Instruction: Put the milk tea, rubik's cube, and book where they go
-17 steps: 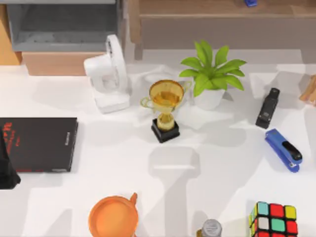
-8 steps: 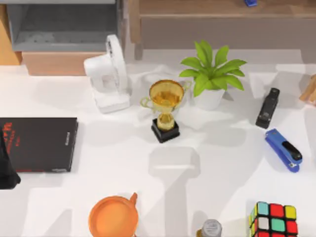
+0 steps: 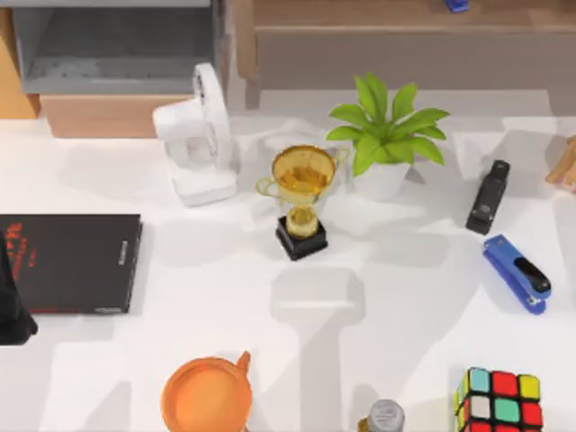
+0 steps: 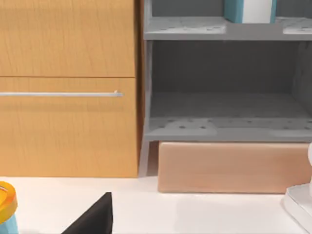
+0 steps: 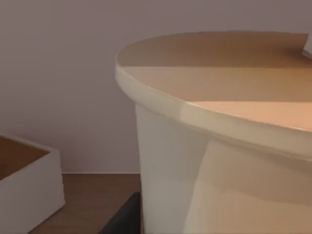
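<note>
A rubik's cube [image 3: 500, 401] sits at the table's front right corner, beside a grey-capped bottle [image 3: 385, 418] an approaching arm might topple; neither gripper's grip state can be told.

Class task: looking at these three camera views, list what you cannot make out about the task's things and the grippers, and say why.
- Rubik's cube: top view, cut off by the picture's lower edge.
- Teal-and-white box: left wrist view, on the grey shelf, cut off by the upper edge.
- Left arm: top view, a dark piece at the left edge; fingers out of frame.
- Cream tub: right wrist view, cropped; contents hidden.
</note>
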Robot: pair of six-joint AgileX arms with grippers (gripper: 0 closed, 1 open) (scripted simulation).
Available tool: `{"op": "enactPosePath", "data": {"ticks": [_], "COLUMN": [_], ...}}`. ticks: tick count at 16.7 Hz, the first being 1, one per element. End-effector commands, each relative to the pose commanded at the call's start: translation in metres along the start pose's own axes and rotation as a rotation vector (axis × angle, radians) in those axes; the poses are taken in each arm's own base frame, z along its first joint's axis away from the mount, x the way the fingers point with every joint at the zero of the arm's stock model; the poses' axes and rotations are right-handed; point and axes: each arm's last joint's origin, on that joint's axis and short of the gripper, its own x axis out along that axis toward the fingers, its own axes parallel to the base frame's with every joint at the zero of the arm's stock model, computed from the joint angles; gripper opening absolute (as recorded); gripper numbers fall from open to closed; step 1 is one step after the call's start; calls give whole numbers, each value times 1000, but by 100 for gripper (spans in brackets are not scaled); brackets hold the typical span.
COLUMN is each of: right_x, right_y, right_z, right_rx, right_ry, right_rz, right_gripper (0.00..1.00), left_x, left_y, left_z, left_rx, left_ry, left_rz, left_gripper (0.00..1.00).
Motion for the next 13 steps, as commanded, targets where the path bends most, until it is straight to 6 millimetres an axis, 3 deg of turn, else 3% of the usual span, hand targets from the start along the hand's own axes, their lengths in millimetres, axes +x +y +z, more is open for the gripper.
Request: {"op": "enactPosePath", "data": {"ticks": [3,10,13], "right_x": [-9,-74,-80], "right_y": [-1,0,-1], "right_z": [4,10,11], "right_rx": [0,0,0], "right_ry": [-4,5,0], "right_rz": [0,0,0], "right_gripper": [0,0,0], "left_x": [0,0,0], "left_y": [0,0,0], "left_z": [0,0,0], "left_rx": [0,0,0], "left_ry": [0,0,0], "left_rz": [0,0,0], "left_gripper": [100,100,100]}}
